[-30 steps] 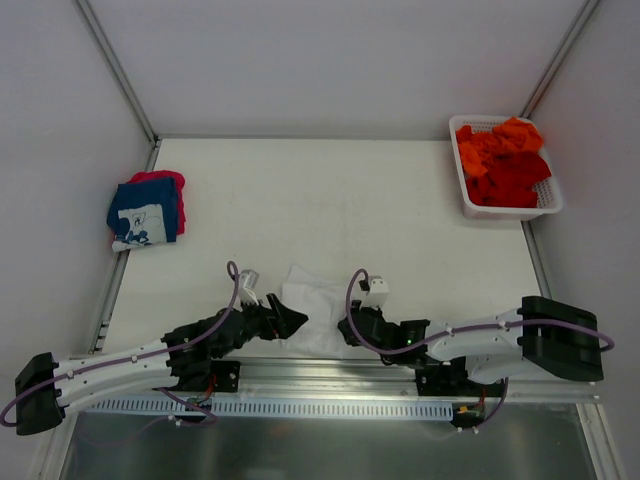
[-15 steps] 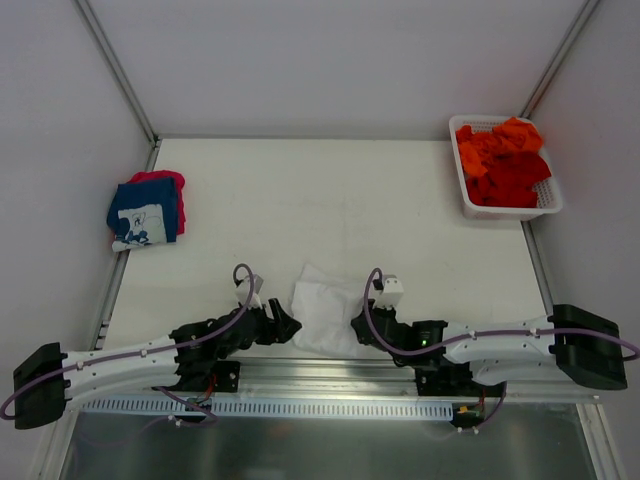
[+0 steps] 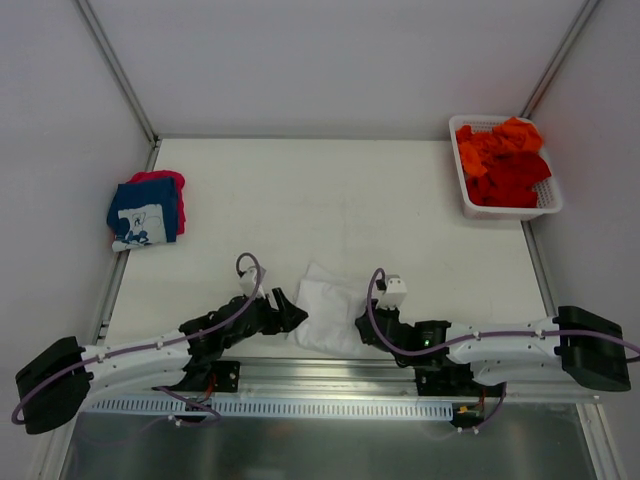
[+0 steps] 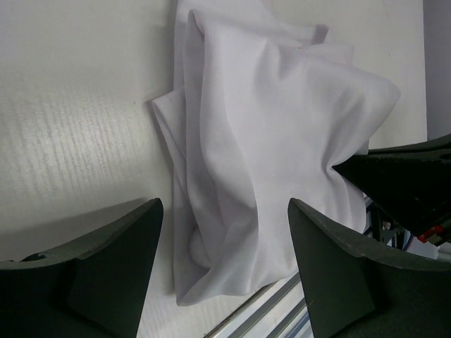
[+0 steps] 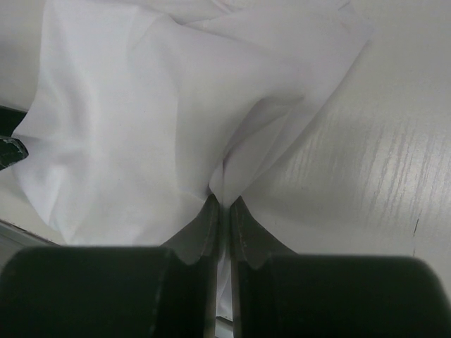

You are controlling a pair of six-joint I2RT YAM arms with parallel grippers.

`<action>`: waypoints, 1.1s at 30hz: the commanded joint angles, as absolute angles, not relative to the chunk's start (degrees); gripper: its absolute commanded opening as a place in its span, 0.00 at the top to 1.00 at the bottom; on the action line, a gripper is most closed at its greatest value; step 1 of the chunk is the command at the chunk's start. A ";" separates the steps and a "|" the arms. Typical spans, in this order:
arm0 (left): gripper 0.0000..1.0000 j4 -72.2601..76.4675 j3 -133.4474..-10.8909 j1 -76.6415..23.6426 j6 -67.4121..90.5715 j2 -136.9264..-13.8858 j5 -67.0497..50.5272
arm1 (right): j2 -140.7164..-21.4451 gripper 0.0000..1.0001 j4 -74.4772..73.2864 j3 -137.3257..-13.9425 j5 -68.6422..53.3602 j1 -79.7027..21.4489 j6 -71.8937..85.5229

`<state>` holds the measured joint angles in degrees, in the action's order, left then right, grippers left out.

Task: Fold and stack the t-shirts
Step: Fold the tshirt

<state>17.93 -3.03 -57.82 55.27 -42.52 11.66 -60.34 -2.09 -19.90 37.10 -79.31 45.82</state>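
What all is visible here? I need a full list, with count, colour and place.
plain t-shirt: 1, white, partly folded, near table edge
printed t-shirt: 1, navy with white print, folded, left table edge
bottom t-shirt: 1, pink-red, under the printed t-shirt
loose t-shirts: several, orange and red, in the basket
basket: 1, white, far right corner
table: 1, white
left gripper: 1, black, open at plain t-shirt
right gripper: 1, black, shut on plain t-shirt

Plain white tee (image 3: 328, 308), navy tee (image 3: 140, 208) w/ white print, pink-red tee (image 3: 166, 180), orange tees (image 3: 490, 148), red tees (image 3: 518, 182), white lattice basket (image 3: 510, 213), off-white faintly grained surface (image 3: 330, 200).
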 commanded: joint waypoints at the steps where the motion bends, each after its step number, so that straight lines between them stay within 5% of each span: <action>1: 0.27 29.15 4.13 -56.87 53.09 -48.83 6.16 | -61.34 1.00 -1.41 -20.13 38.41 -79.63 46.23; 13: 0.36 58.87 -2.90 -56.60 55.89 -81.97 -7.29 | -62.67 1.00 -0.35 -20.92 37.88 -80.07 45.79; 18: 0.39 64.77 -2.81 -56.60 57.13 -87.01 -8.61 | -61.79 1.00 -0.70 -20.74 38.14 -80.07 46.05; 23: 0.41 57.94 -2.99 -56.60 56.17 -82.19 -6.86 | -61.61 1.00 -1.41 -21.35 38.50 -80.16 45.62; 33: 0.39 10.47 -9.05 -56.51 48.61 -47.05 6.85 | -62.31 1.00 -1.58 -21.97 38.67 -80.24 45.26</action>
